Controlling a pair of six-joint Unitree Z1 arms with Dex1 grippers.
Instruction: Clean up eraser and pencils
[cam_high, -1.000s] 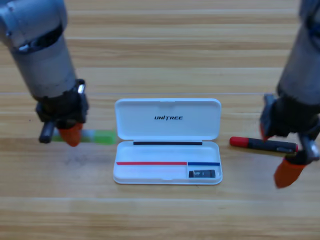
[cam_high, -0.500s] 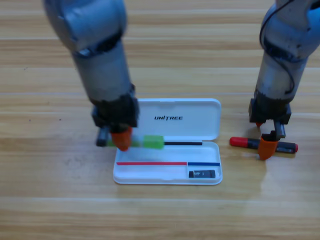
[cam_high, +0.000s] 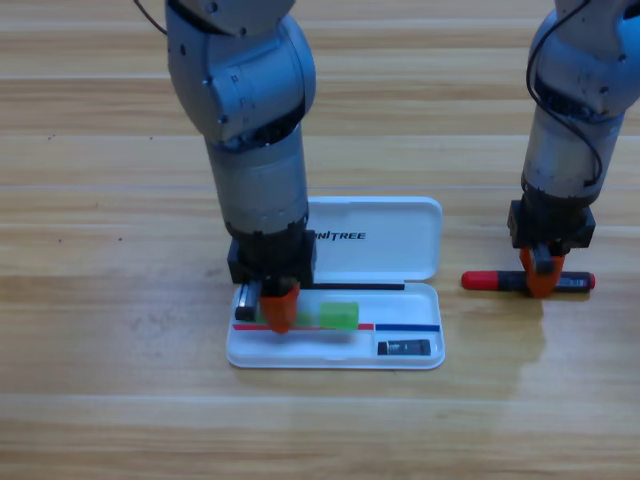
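My left gripper (cam_high: 277, 308) is over the tray of the open white case (cam_high: 420, 345), shut on the pale pencil with the green end (cam_high: 338, 316), which hangs across the tray's left half. The small black eraser (cam_high: 404, 348) lies in the tray's lower right corner. Right of the case, the black pencil with the red end (cam_high: 490, 281) lies flat on the table. My right gripper (cam_high: 544, 276) points down onto that pencil's middle, and its body hides the gap between its tips.
The case's lid (cam_high: 400, 235) lies open flat behind the tray, partly covered by my left arm. The wooden table (cam_high: 120, 400) spreads around the case on all sides.
My left gripper carried the green-ended pencil rightward from the table to over the case tray. My right gripper moved in and came down onto the black pencil.
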